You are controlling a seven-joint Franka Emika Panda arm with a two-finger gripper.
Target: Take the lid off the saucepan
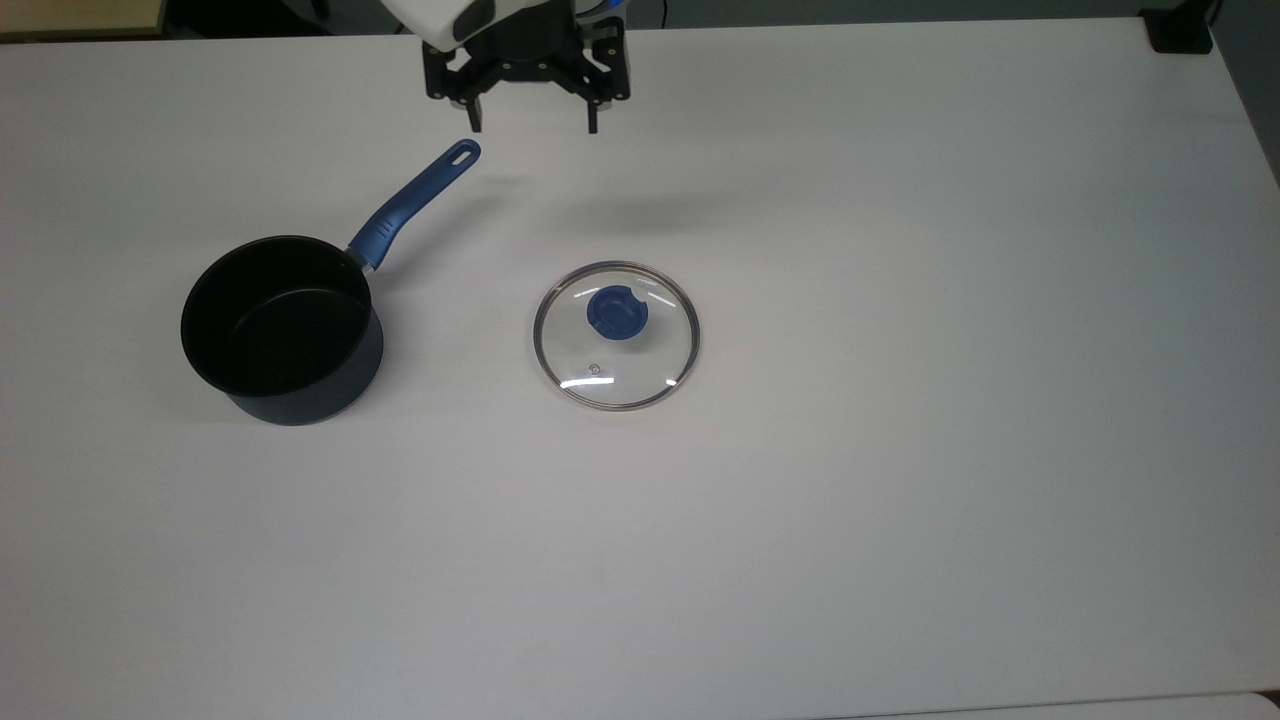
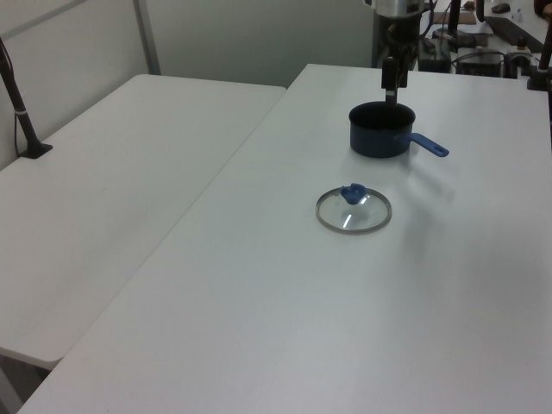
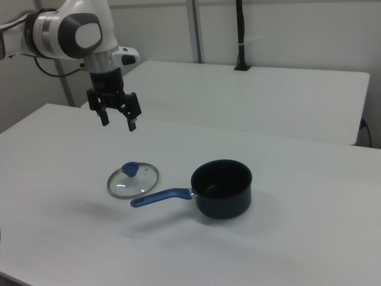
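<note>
The glass lid (image 1: 616,335) with its blue knob lies flat on the white table, well apart from the saucepan (image 1: 282,328) and to its right in the top view. In the left view the lid (image 2: 354,210) sits in front of the saucepan (image 2: 381,130); in the right view the lid (image 3: 133,179) is left of the saucepan (image 3: 221,187). The saucepan stands uncovered, its blue handle (image 1: 414,204) pointing up-right in the top view. My gripper (image 1: 532,125) hangs high above the table, open and holding nothing, also visible as the gripper (image 3: 118,122) in the right view and the gripper (image 2: 392,83) in the left view.
A second white table (image 2: 112,190) adjoins on the left view's left. A black clamp post (image 2: 19,103) stands on it. A dark object (image 1: 1180,30) sits at the table's far right corner in the top view.
</note>
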